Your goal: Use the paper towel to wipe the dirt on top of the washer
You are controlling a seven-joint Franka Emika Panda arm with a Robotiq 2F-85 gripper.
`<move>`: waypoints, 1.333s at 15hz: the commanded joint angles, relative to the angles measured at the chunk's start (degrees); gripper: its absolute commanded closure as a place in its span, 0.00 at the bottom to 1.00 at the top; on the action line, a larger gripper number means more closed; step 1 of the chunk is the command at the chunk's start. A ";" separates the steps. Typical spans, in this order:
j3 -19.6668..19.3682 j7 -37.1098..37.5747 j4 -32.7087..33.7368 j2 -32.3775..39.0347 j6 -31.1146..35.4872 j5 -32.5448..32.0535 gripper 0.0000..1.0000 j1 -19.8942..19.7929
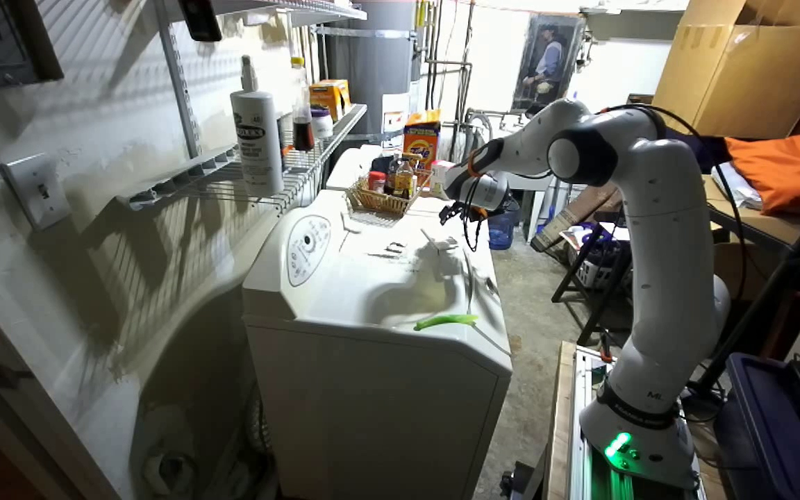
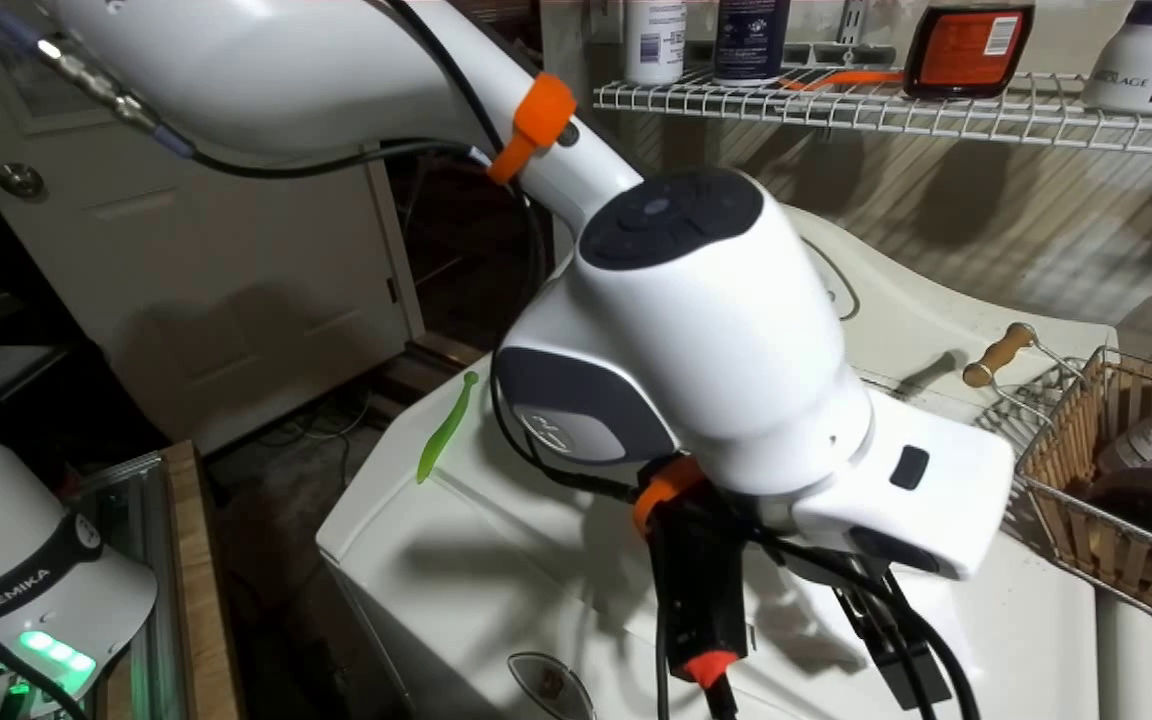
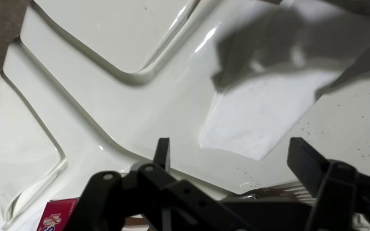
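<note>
paper towel [image 3: 265, 106], matte and angular, lies on the glossy washer [image 3: 159, 109].

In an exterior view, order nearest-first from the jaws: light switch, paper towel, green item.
1. Paper towel: on the washer, just below the open jaws.
2. Green item: by the washer's edge, toward the camera.
3. Light switch: picture left, on the wall.

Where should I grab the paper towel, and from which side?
I'd come down from above and pinch the paper towel across its near end, lowest in the wrist view. That narrower end shows between the jaws of the open end effector, and the soft-looking paper, lying on the washer, should bunch as they close.
</note>
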 commanded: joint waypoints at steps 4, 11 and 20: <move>4.17 -2.18 6.64 6.14 -2.88 0.61 0.15 -3.36; 11.88 4.50 7.99 8.04 -2.74 -13.51 0.32 -10.60; 14.09 10.99 8.85 7.12 -3.74 -19.14 0.99 -13.41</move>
